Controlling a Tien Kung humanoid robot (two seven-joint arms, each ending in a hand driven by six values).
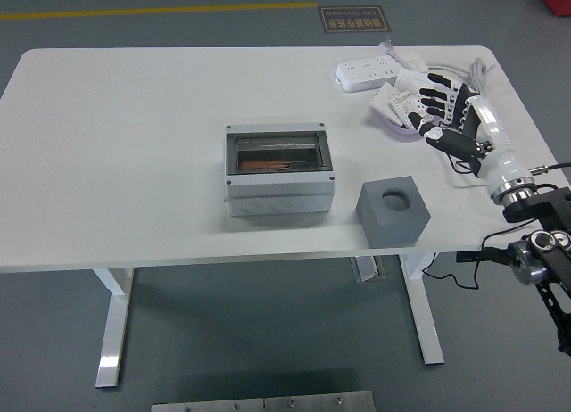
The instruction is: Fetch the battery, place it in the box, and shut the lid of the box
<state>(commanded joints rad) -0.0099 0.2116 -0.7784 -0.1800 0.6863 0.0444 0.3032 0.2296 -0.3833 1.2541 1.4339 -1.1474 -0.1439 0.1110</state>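
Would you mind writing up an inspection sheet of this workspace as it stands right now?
Surface: white table, mostly bare on its left half.
Job's things: grey box at the centre, its clear lid down; packets in a shallow dish at the far right, no battery identifiable.
Clutter: grey foam block with a round hole, near the front edge.
Hands: right hand over the dish, fingers spread, holding nothing; left hand not in view.
Cables: white power strip at the far right with its cord; black cable hanging below the right arm.
Surroundings: grey floor, yellow line, floor sign.
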